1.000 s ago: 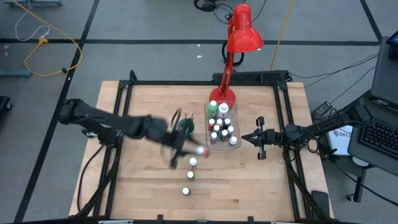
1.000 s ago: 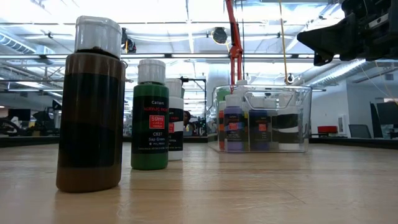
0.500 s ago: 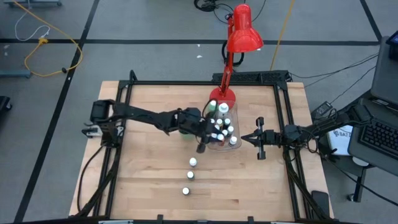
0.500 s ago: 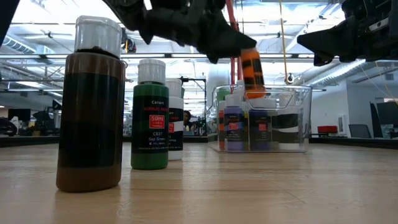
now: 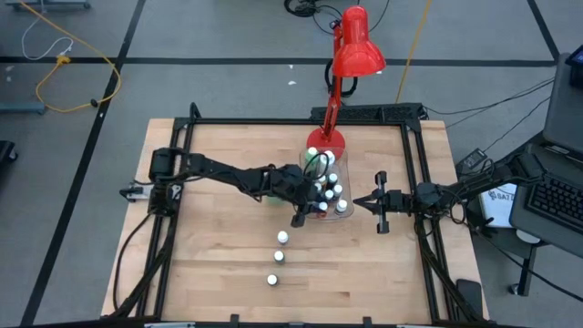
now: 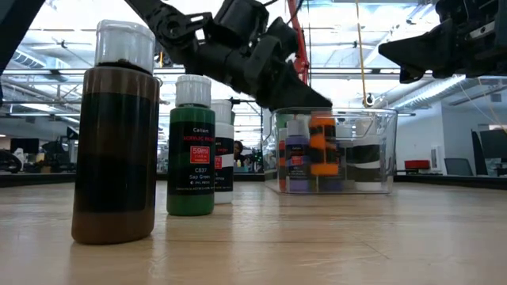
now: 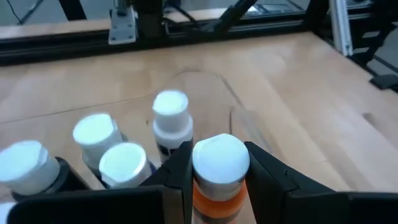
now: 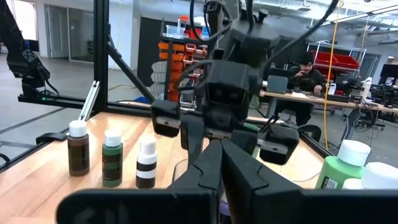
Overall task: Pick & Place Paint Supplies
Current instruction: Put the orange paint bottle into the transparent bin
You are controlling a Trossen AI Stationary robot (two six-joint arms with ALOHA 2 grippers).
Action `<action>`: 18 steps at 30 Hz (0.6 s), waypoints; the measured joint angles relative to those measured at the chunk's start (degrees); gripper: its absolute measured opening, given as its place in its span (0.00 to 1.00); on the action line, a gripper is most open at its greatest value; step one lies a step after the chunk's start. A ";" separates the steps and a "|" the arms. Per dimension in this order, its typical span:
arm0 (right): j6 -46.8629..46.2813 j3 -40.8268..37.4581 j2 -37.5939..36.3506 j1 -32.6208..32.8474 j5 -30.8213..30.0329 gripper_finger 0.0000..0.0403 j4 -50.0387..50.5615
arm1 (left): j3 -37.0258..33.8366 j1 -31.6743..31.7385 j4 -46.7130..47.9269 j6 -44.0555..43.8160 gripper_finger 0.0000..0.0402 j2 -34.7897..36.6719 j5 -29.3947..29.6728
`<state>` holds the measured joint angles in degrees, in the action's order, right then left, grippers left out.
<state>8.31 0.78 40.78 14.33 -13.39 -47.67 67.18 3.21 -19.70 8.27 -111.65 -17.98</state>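
We find the left gripper (image 7: 217, 180) clamped on an orange paint bottle (image 6: 322, 144), its fingers (image 7: 177, 171) bearing on the bottle's neck just under the white cap. The bottle hangs upright, long axis vertical, directly below the gripper and already inside the walls of the clear bin (image 6: 384, 150); in the low view its base appears close to the bin floor, though we cannot tell whether it touches. Other white-capped bottles (image 7: 118, 163) stand just beside it in the bin, so we judge that the coming move is a straight descent and release, with little room to drift toward those neighbours. The right gripper (image 5: 375, 202) waits fully closed and empty just beside the bin's far side. Three bottles remain on the table in a line near the front edge: the brown bottle (image 6: 115, 134), the green bottle (image 6: 192, 150) and a black-labelled one (image 8: 147, 163). The left arm lies nearer to them.
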 joint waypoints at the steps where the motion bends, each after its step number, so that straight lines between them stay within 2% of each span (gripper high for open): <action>1: 0.01 0.00 0.01 0.02 0.00 0.01 0.12 | 0.00 0.06 -0.06 0.05 0.24 -0.35 0.04; 10: -0.04 0.01 0.01 0.00 0.00 0.01 0.34 | 0.02 0.41 -0.04 -0.02 0.26 -1.47 0.02; 18: -0.08 0.01 -0.01 0.00 0.00 0.01 0.32 | 0.04 0.41 0.12 -1.51 0.60 -1.31 -0.02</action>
<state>8.23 0.79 40.77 14.33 -13.39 -47.35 67.22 3.62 -19.57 6.77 -112.96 -18.00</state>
